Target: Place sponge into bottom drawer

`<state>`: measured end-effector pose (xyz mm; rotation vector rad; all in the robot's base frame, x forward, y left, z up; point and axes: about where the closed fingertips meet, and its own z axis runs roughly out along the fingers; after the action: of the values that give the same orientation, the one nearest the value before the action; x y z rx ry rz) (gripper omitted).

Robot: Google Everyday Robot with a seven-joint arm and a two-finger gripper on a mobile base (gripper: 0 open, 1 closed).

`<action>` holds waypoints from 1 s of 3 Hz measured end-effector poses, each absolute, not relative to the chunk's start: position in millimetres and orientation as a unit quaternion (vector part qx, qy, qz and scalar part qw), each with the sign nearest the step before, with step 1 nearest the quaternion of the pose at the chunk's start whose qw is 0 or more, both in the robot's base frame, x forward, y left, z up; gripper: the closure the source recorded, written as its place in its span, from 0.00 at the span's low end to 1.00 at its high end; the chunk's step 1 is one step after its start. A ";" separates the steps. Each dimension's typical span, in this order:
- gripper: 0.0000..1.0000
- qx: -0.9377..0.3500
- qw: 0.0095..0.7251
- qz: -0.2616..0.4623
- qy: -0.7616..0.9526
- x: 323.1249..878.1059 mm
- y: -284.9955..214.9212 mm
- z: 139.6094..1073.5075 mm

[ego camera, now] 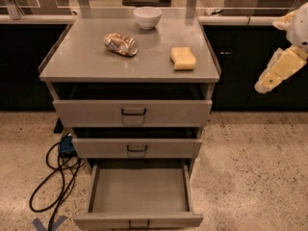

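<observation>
Sponge (pixel 183 58) on cabinet top (pixel 86 57), well left of the hand (pixel 265 83), gripper open.

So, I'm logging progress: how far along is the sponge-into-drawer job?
Done: the bottom drawer stands pulled out. Under way: nothing visible; the hand hangs at the right edge of view, apart from the sponge. Left: grasp the sponge, lying on the cabinet top near its right side, and set it in the drawer.

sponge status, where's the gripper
Gripper off the cabinet's right side. Sponge on cabinet top, untouched. Bottom drawer pulled open. Can, bowl left of sponge, not in path.
</observation>
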<state>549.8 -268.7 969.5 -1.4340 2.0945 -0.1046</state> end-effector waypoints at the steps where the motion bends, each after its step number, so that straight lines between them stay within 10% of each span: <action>1: 0.00 -0.511 0.322 -0.035 0.796 581.6 -283.2 958.6; 3: 0.00 -0.479 0.327 -0.009 0.815 623.8 -295.1 914.1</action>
<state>623.8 -295.1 914.1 -1.2551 2.1343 -0.0231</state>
